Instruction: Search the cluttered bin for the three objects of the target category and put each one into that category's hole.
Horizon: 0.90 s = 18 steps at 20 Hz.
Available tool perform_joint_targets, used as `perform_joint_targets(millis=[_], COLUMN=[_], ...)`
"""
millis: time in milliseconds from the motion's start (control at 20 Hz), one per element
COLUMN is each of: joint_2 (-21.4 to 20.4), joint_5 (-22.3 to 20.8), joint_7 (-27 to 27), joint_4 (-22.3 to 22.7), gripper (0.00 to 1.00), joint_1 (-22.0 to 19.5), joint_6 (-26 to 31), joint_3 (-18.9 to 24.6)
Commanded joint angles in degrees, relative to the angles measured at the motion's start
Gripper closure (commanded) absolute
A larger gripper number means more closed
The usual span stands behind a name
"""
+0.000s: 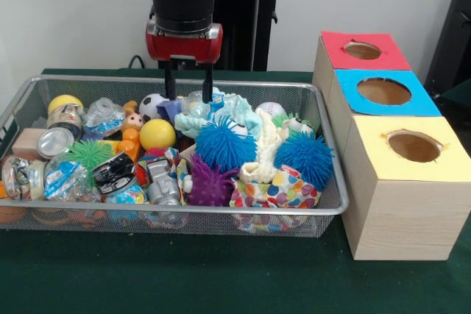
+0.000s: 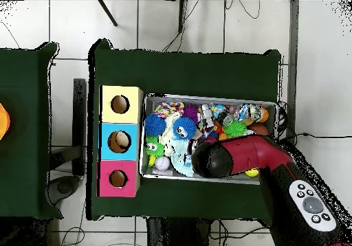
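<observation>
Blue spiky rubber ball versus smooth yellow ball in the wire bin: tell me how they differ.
The blue spiky rubber ball is covered in soft bristles; the smooth yellow ball has a plain surface. The blue one looks larger than the yellow one. The blue one sits near the middle of the wire mesh bin, right of the yellow one in the front view. Both are round and rest on top of the clutter.

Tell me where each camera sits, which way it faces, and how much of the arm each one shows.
Front view: across the table, facing the robot; looks at the wire bin and three-hole box; shows the arm's wrist and gripper, open, reaching into the bin.
Overhead view: above the table, looking straight down; shows the red and black arm covering part of the bin.
Shared: bin, box with yellow, blue and red holes, blue spiky balls.
</observation>
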Motion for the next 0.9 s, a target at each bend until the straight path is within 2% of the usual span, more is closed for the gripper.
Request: perform_joint_targets(millis=[50, 150, 500, 900], joint_2=[4.25, 4.76, 1.83, 2.90], joint_5=[1.67, 1.80, 3.09, 2.76], joint_7=[-8.69, -8.05, -6.11, -5.37], joint_4=[-9.81, -9.83, -7.09, -8.42], gripper=[0.00, 0.00, 0.00, 0.00], joint_1=[0.43, 0.81, 2.32, 4.14], joint_6=[7.13, 6.83, 7.09, 6.52], joint_3=[2.28, 2.15, 1.49, 0.29])
